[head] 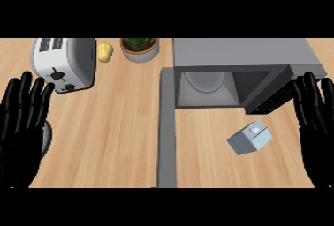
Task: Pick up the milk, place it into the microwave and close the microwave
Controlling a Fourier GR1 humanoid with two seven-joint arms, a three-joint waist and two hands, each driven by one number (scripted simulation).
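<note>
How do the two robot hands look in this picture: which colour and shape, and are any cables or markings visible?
Both the left robot hand and the right robot hand are plain black, with long, slender fingers and a broad palm. No cables, markings or sleeves show. The forearms are hardly visible in this view.
</note>
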